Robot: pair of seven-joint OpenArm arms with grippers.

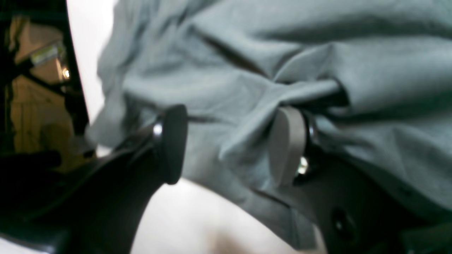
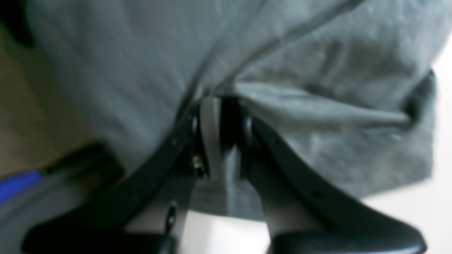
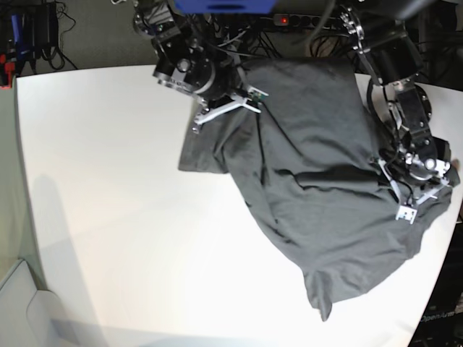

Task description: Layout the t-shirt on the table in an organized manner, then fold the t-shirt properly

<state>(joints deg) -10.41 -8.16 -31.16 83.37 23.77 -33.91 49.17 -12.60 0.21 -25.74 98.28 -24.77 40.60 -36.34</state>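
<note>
The dark grey t-shirt (image 3: 325, 188) lies crumpled and wrinkled over the right half of the white table (image 3: 108, 181), one end near the far edge and a narrow end reaching the near right. In the right wrist view my right gripper (image 2: 227, 137) is shut on a fold of the t-shirt (image 2: 141, 70); in the base view this right gripper (image 3: 242, 101) sits at the shirt's far left corner. My left gripper (image 1: 229, 144) stands open, its fingers (image 1: 287, 146) set apart around a bunched fold of the t-shirt (image 1: 247, 63). In the base view the left gripper (image 3: 387, 170) is at the shirt's right side.
Black cables (image 3: 36, 29) and a power strip (image 3: 289, 18) lie beyond the table's far edge. The shirt's right side reaches the table's right edge (image 3: 452, 238). Bare white tabletop stretches across the left and the near middle.
</note>
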